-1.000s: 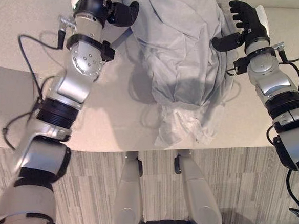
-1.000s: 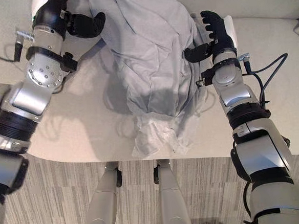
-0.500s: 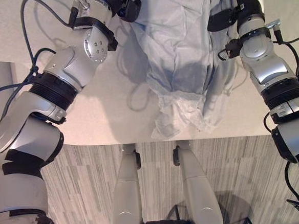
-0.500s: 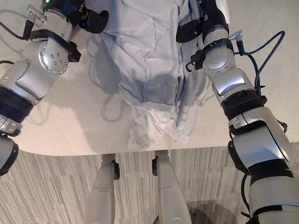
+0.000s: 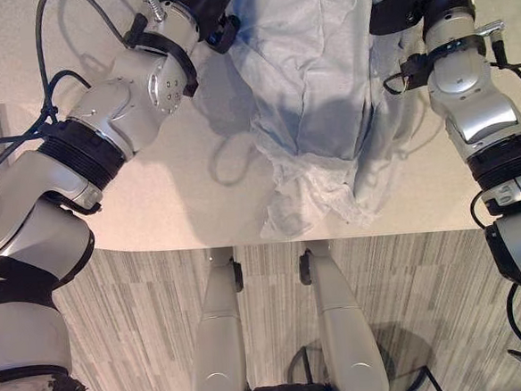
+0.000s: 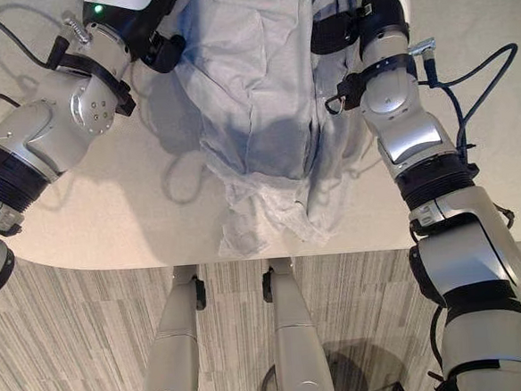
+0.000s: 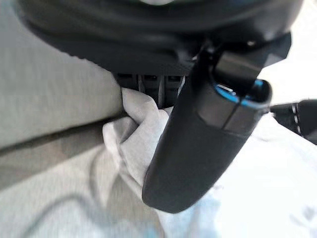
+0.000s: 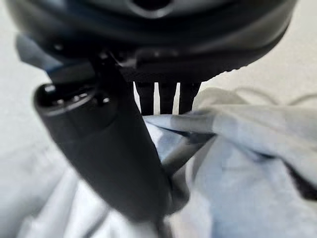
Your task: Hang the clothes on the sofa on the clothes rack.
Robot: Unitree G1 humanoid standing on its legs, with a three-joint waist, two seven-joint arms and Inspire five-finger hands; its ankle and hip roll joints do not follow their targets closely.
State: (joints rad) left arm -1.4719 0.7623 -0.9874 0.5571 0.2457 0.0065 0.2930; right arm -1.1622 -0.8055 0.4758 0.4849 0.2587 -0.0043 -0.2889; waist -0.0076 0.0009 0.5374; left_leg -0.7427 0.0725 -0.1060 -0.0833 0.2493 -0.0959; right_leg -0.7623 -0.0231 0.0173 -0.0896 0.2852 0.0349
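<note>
Both hands on the shirt

My left hand (image 7: 198,124) and right hand (image 8: 114,158) are each closing on an upper edge of the pale shirt (image 5: 311,85), which hangs against the sofa (image 5: 171,202).

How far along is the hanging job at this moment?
Early stage. Done: both hands have reached the pale grey garment on the beige sofa. In hand: the left hand is closing on a fold of cloth at one side, and the right hand on the other. Left: lifting it off the sofa and hanging it.
</note>
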